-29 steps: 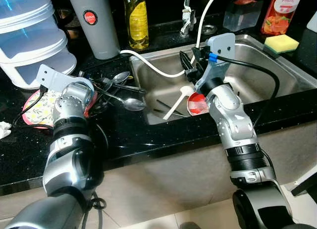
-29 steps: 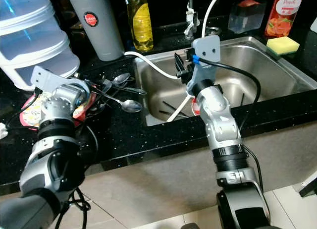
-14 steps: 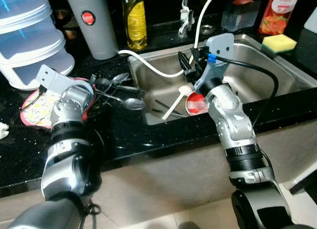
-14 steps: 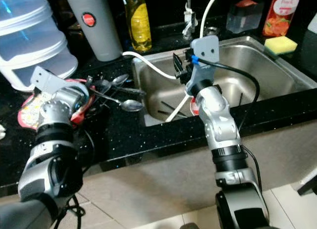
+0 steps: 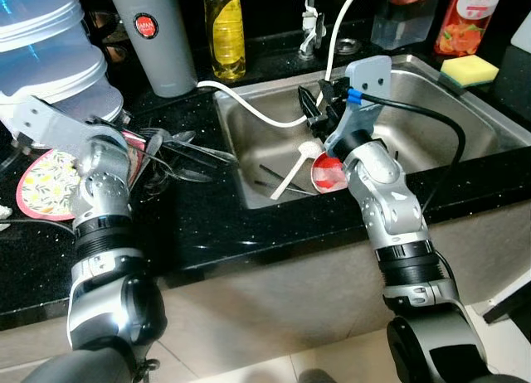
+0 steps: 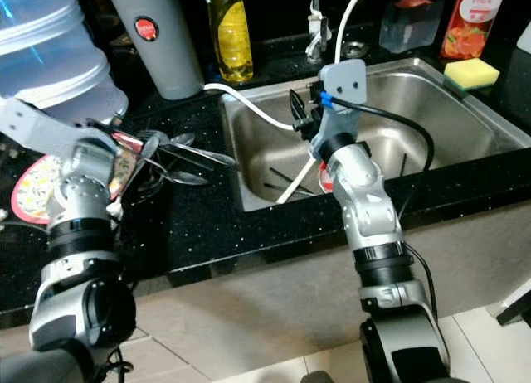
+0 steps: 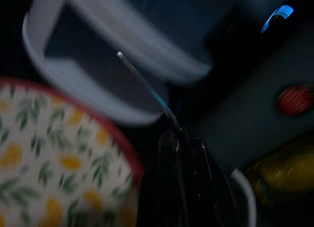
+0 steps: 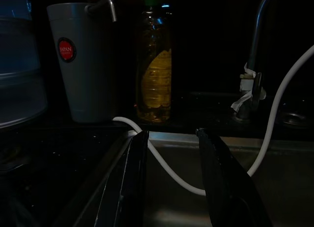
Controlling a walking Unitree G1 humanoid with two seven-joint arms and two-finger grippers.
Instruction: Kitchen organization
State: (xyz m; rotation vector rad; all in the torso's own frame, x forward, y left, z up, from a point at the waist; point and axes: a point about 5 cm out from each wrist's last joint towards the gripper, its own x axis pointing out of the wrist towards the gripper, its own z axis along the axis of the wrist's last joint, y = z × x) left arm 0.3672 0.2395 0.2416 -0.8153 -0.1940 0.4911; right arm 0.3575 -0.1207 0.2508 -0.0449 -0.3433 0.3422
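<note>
My left gripper (image 5: pixel 139 147) hovers over the back edge of the floral plate (image 5: pixel 41 188), by the stacked container. In the left wrist view its fingers (image 7: pixel 169 187) are shut on a thin metal utensil handle (image 7: pixel 147 87) that sticks out past the tips. A bunch of metal spoons (image 5: pixel 195 155) lies by it near the sink's left rim. My right gripper (image 5: pixel 319 109) hangs open above the sink with nothing between its fingers (image 8: pixel 221 187). Below it in the basin lie a white spoon (image 5: pixel 294 172) and a red bowl (image 5: pixel 329 174).
A grey jug (image 5: pixel 153 35) and a yellow bottle (image 5: pixel 226 31) stand at the back. A stacked clear container (image 5: pixel 46 43) sits behind the plate. A white hose (image 5: pixel 249 109) runs into the sink. A yellow sponge (image 5: pixel 470 70) and a red bottle (image 5: pixel 469 18) sit at the right.
My left wrist has swung left toward the plate, and the metal spoons have shifted left with it, away from the sink rim. The right arm has stayed put.
</note>
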